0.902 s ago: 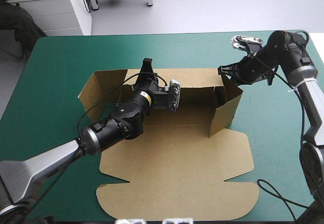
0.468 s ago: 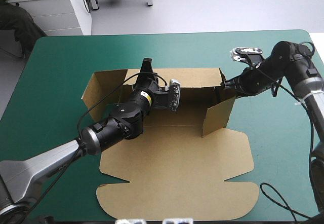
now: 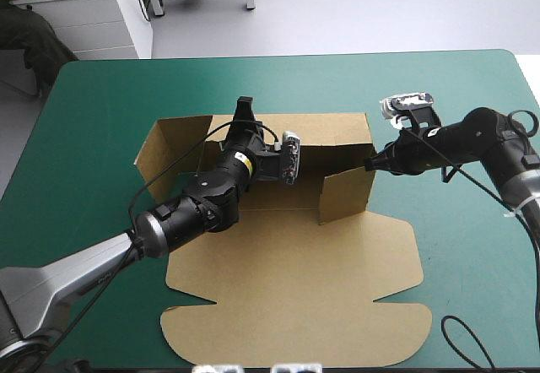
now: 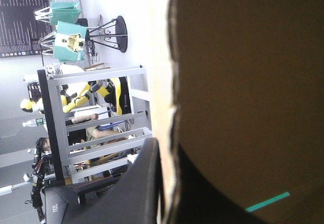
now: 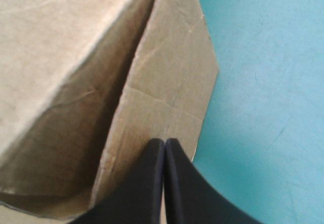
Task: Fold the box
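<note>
The box (image 3: pixel 295 280) is matt brown board, papery, faintly creased on the wall touching the right gripper (image 5: pixel 164 143), its cut edges pale and fibrous. Around the box the teal-green cover (image 3: pixel 110 94) looks smooth and matt. The gripper's black fingers (image 5: pixel 149 183) are smooth, dully shiny.

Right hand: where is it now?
In the high view, right side: the right hand, shut, has its tip against the outside of the box's raised right wall.

- Box (image 3: pixel 295 280): far wall and floor partly covered by the left arm (image 3: pixel 194 208).
- Left pincer (image 4: pixel 166 153): one finger lost in dark behind the board, whose wall runs out of the left wrist view.
- Right pincer (image 5: pixel 164 148): finger bases cut off.
- Desk (image 3: pixel 101 120): near corners out of view.
</note>
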